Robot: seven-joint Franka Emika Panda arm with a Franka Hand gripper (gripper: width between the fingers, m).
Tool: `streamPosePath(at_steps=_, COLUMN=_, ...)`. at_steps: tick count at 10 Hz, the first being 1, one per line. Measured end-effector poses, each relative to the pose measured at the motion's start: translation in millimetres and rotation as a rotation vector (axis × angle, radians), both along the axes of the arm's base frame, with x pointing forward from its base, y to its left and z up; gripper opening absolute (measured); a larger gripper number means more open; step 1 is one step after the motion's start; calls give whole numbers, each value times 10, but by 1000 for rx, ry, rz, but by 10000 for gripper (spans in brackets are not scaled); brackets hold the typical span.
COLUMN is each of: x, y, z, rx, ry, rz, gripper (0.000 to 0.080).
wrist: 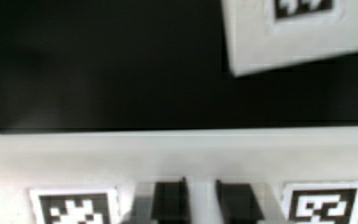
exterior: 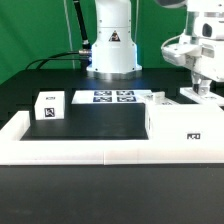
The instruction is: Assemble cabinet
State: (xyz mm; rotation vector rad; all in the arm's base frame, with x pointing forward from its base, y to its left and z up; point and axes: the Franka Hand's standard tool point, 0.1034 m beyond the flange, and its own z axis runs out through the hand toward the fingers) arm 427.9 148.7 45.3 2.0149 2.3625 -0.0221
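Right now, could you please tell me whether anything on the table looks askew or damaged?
Nothing stands out: no damage or spill. The small cabinet piece sits upright, apart from the large cabinet box, and the tool is over a flat white panel behind that box.

Your bench [exterior: 100,118] is a black surface, crossed from side to side and fenced along the exterior view's left by a low white rim wall [exterior: 60,150]. Directly on it you have a small white cabinet piece [exterior: 48,107] toward the exterior view's left, its tag facing the camera. The marker board [exterior: 112,97] lies flat at the back near the middle, and a large white cabinet box [exterior: 185,122] stands on the exterior view's right, against the rim wall. The arm's white base [exterior: 110,60] stands just behind the marker board.
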Motion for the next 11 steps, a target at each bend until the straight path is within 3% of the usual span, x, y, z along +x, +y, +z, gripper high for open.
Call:
streamPosePath(at_steps=2, x=54, y=-287, z=85, rx=-10, ry=-11, rz=-32, gripper=69)
streamPosePath(at_steps=3, x=74, y=-340, z=91, rx=-10, ry=-12, rz=-38, gripper=70)
streamPosePath(at_steps=11, x=108, y=-328, z=113, rx=-8, ry=-26, rz=-170, gripper=70)
